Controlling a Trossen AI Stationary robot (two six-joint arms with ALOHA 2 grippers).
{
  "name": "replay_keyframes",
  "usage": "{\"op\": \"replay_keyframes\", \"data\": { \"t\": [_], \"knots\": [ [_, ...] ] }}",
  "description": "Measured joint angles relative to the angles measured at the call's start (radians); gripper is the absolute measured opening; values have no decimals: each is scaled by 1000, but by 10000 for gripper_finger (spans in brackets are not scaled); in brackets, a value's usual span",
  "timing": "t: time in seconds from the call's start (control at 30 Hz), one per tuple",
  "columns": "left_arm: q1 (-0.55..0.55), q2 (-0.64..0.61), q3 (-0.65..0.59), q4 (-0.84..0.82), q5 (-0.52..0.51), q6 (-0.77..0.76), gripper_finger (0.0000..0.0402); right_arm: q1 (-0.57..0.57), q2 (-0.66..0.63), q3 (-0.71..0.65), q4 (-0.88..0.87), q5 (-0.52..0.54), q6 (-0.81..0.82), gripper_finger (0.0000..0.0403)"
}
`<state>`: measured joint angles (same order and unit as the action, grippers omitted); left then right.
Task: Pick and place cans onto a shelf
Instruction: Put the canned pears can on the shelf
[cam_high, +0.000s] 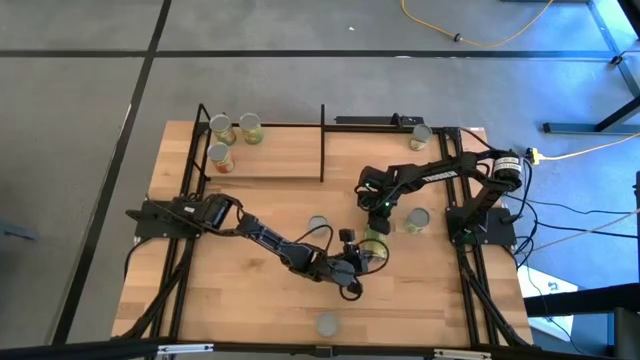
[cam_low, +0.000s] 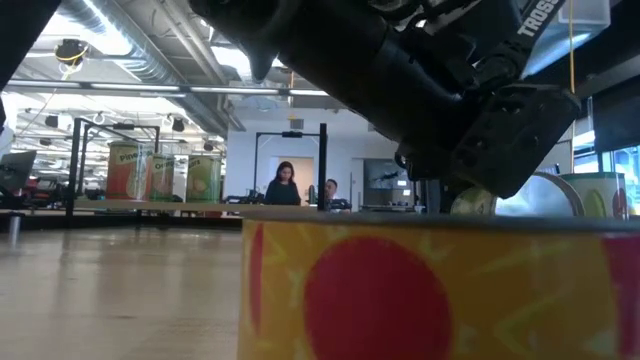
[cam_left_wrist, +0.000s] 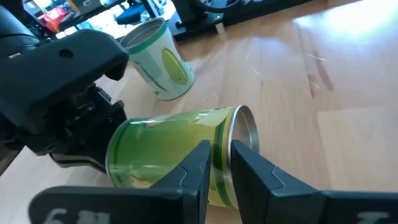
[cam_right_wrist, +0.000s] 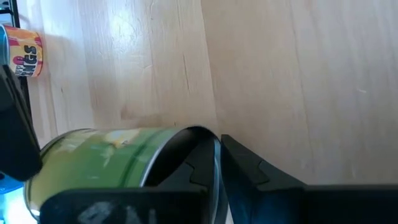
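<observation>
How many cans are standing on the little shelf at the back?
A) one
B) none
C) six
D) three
D: the high view shows three cans grouped at the left end of the shelf.

A green-labelled cylindrical metal can lies on its side on the pale wooden tabletop, and the right pincer has its two dark fingers nipped onto the can's silvery rim. Far off toward ten o'clock stands a small yellow-and-orange labelled can. A dark part overlaps the green can's far end.
</observation>
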<state>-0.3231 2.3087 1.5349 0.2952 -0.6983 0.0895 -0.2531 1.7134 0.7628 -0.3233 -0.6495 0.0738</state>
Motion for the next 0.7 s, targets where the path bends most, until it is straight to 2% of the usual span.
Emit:
{"op": "replay_keyframes", "data": {
  "t": [0.37, 0.5, 0.7],
  "knots": [
    [-1, 0, 0, -10, -74, 95, 55, 0, 0, 0, 4, 2, 0, 32],
    [-4, 0, 0, -10, -138, 147, 55, 0, 0, 0, 4, 6, 0, 32],
    [-4, 0, 0, -12, -144, 157, 52, 0, 0, 0, 6, 7, 4, 32]
  ]
}}
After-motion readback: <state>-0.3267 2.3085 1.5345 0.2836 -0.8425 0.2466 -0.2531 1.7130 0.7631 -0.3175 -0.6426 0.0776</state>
